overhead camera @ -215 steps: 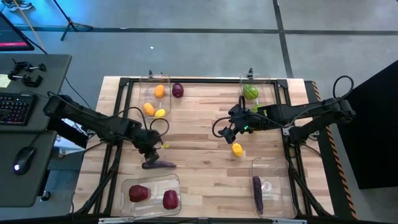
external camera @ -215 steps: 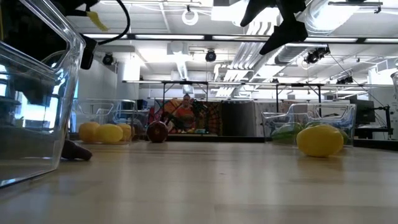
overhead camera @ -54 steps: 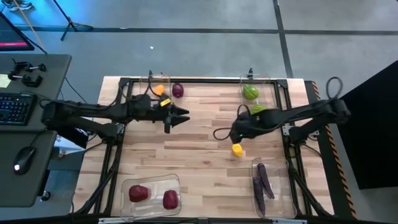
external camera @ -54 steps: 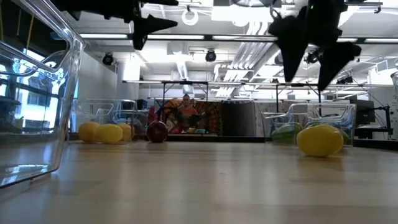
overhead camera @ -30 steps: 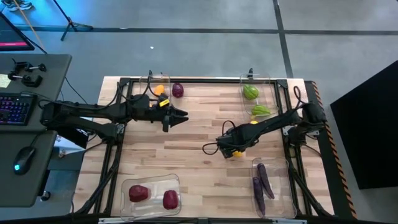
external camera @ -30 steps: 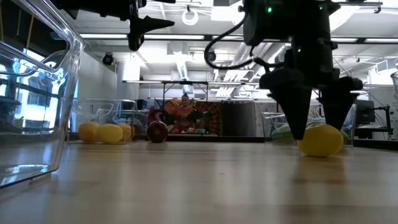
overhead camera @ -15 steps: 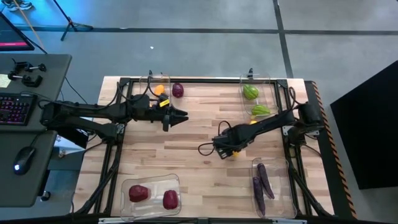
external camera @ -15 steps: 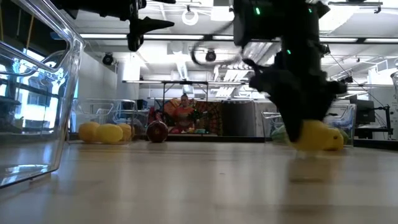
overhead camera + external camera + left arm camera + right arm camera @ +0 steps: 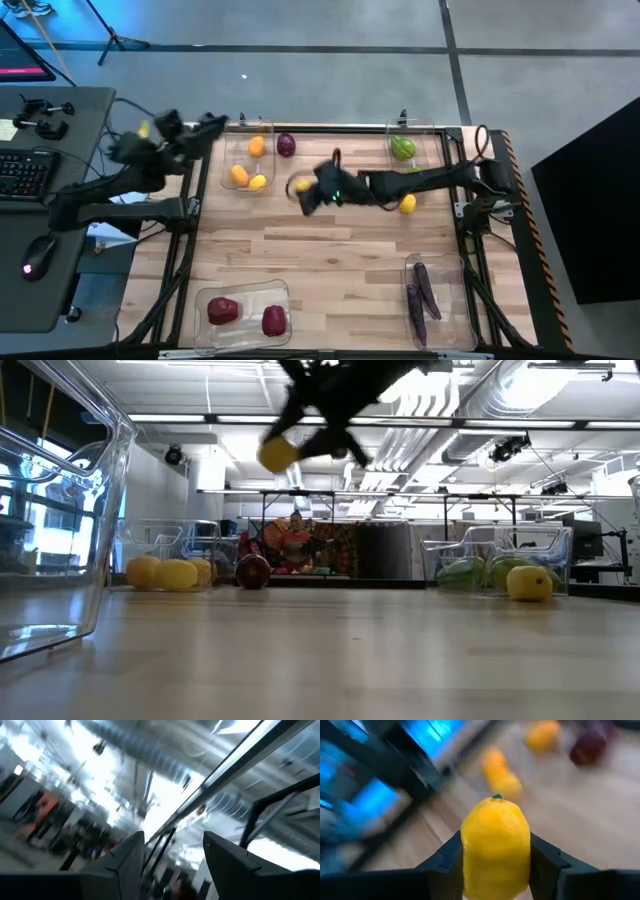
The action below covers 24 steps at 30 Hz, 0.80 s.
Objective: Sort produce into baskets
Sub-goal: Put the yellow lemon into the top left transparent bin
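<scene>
Most produce sits in baskets, but the right claw (image 9: 303, 190) grips a lemon (image 9: 495, 848) above the worktop (image 9: 320, 260) near the far-left basket (image 9: 249, 160), another lemon (image 9: 407, 204) and a dark red piece (image 9: 286, 146) lie loose, and the left claw (image 9: 215, 125), open, waits off the far-left corner.

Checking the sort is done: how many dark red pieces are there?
3: one dark red piece and another in the lower-left bin; a third on the table beside the upper-left bin.
</scene>
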Each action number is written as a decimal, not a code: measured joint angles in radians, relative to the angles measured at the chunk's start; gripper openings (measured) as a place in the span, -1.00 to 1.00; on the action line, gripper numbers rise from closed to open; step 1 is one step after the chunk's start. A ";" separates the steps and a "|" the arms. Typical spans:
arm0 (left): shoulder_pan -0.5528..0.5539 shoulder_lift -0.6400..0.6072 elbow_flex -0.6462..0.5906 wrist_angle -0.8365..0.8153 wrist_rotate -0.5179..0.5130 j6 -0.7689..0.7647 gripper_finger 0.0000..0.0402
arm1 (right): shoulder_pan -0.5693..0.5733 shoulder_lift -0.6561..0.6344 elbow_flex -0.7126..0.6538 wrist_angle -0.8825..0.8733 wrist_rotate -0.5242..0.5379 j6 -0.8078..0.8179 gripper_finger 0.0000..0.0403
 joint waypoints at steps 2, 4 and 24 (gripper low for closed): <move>-0.001 -0.037 0.001 0.000 0.000 0.016 -0.05 | -0.037 0.031 0.000 0.140 -0.031 -0.035 -0.29; -0.002 -0.055 0.001 -0.018 0.001 0.014 -0.05 | -0.071 0.072 0.015 0.249 -0.073 -0.052 -0.29; -0.003 -0.029 0.000 -0.080 -0.001 -0.124 -0.05 | -0.206 0.544 0.508 0.302 -0.214 -0.043 -0.16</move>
